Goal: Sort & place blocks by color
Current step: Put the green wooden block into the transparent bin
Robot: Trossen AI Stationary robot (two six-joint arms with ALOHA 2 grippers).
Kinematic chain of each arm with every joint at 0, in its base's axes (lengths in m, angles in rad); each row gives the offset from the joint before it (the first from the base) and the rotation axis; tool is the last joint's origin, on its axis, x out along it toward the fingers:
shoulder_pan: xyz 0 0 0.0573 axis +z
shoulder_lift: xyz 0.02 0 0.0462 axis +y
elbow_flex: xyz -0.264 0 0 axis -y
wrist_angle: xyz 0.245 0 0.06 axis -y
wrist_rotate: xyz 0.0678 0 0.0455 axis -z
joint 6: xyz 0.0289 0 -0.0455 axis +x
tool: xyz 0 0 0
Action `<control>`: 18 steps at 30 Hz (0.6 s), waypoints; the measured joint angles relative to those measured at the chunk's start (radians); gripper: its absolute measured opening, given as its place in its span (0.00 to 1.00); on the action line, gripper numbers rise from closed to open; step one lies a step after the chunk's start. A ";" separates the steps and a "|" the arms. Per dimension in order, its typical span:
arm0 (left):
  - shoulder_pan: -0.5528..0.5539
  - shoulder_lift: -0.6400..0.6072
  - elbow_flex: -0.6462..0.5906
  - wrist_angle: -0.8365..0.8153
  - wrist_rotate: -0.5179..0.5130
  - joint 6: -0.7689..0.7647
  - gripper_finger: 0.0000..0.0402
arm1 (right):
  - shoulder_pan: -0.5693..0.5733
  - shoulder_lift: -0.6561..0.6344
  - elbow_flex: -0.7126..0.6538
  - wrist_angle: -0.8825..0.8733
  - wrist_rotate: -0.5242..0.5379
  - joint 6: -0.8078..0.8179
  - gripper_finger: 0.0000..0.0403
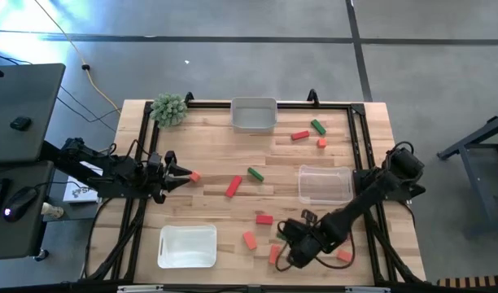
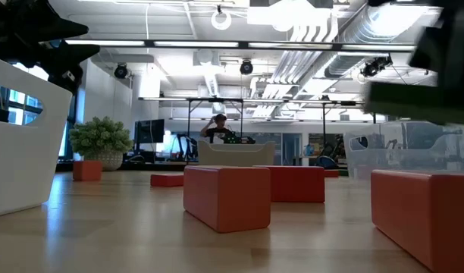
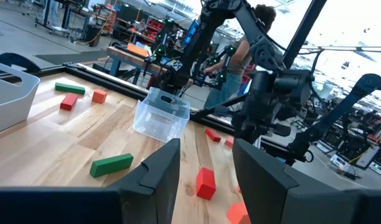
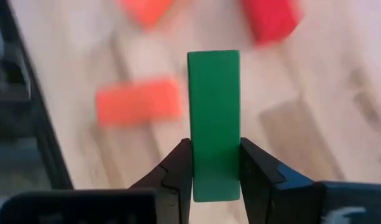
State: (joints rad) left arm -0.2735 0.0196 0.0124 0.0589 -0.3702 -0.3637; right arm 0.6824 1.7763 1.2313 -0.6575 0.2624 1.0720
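High view: my right gripper (image 1: 291,254) low at table's near edge, among scattered red and orange blocks (image 1: 264,218); left gripper (image 1: 184,174) hovers at left side, orange block (image 1: 196,176) just beside its tips.

Low view: red blocks (image 2: 227,196) loom on wood, white tray (image 2: 23,144) at left.

Left wrist view: fingers (image 3: 160,169) spread, nothing between; green block (image 3: 111,165) lies ahead, clear tray (image 3: 160,116) beyond.

Right wrist view: fingers (image 4: 178,171) pinch long green block (image 4: 214,121), above blurred tabletop.
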 joint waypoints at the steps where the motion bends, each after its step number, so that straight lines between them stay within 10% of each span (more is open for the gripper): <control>1: 0.000 0.000 0.000 0.000 0.000 0.000 0.34 | -0.011 0.000 0.014 -0.009 0.020 0.005 0.20; 18: 0.000 0.000 0.000 0.000 0.000 0.000 0.34 | -0.179 -0.001 0.297 -0.413 0.229 -0.060 0.20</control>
State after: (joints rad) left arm -0.2733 0.0196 0.0124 0.0589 -0.3706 -0.3637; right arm 0.5032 1.7749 1.5280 -1.0702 0.4912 1.0123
